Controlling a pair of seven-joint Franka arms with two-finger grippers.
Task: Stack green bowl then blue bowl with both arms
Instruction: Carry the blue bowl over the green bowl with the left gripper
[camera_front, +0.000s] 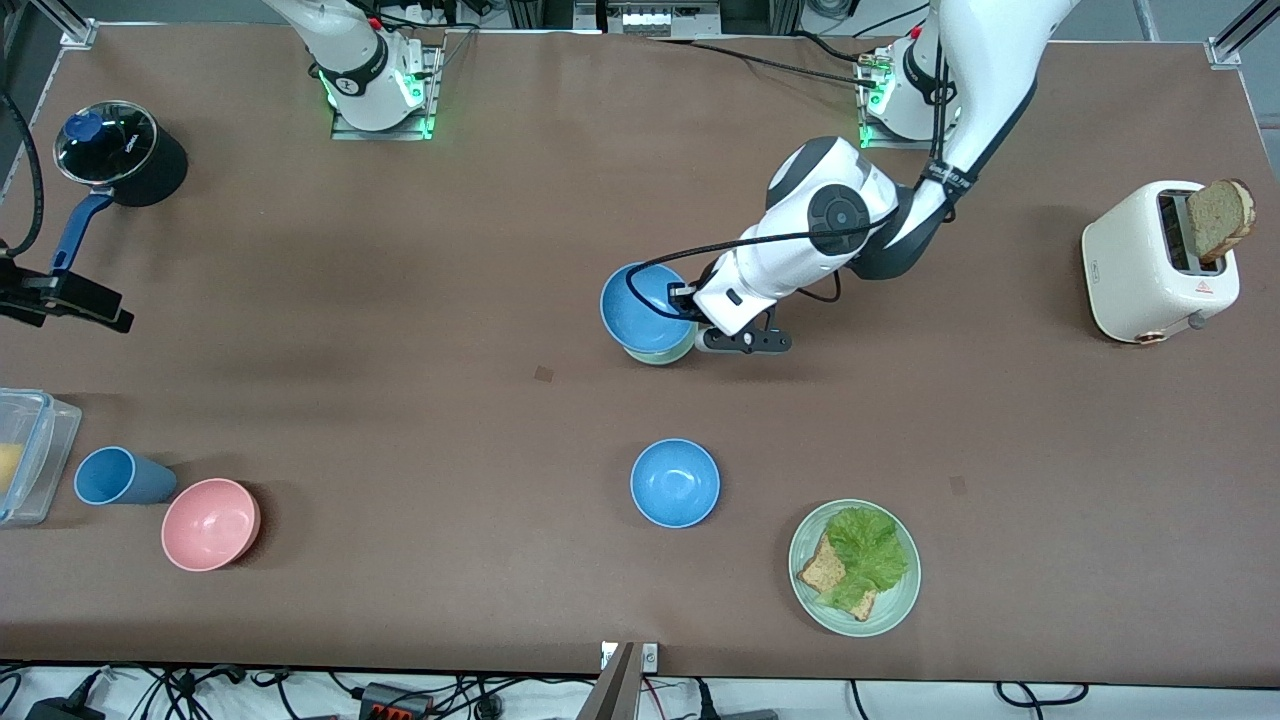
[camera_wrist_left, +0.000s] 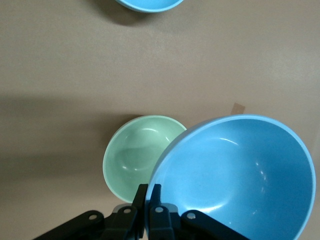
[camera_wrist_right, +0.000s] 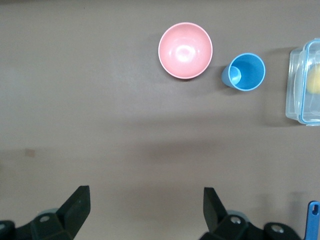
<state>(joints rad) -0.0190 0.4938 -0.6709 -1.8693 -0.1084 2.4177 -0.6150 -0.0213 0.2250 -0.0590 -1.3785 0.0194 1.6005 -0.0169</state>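
Observation:
The green bowl stands upright at the middle of the table; it also shows in the left wrist view. My left gripper is shut on the rim of a blue bowl and holds it tilted, just above the green bowl and partly covering it. In the left wrist view the fingers pinch that blue bowl's rim. A second blue bowl stands nearer the front camera. My right gripper is open and empty, high over bare table toward the right arm's end.
A pink bowl, a blue cup and a clear container stand at the right arm's end. A pot with a blue handle stands farther back. A toaster and a plate with lettuce and bread are toward the left arm's end.

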